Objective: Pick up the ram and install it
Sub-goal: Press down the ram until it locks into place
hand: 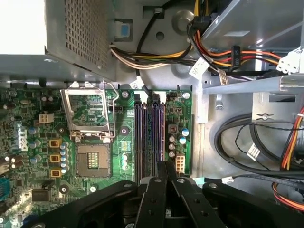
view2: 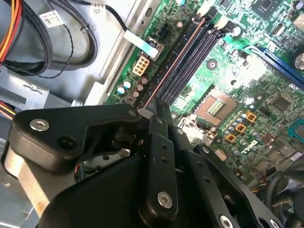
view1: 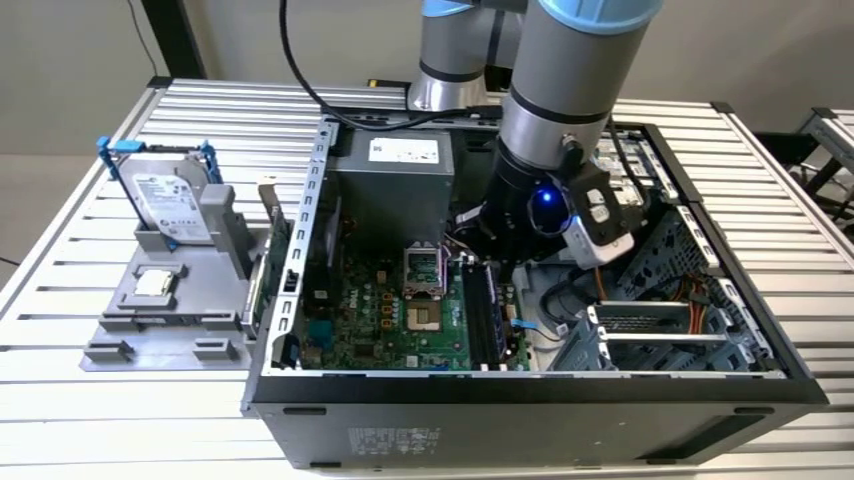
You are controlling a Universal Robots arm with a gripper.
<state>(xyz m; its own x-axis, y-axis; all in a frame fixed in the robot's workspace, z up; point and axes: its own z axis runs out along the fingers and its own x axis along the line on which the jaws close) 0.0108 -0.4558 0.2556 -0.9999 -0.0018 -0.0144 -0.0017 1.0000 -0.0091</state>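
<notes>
The gripper (hand: 164, 167) hangs inside the open computer case (view1: 694, 385), its jaws drawn narrow over the memory slots (hand: 149, 135) on the green motherboard (hand: 90, 156). The ram (hand: 161, 133) stands upright in one slot, just beneath the fingertips.

Silver arm (view1: 561, 110) — light-blue joints, black end effector (view2: 159, 111)
</notes>
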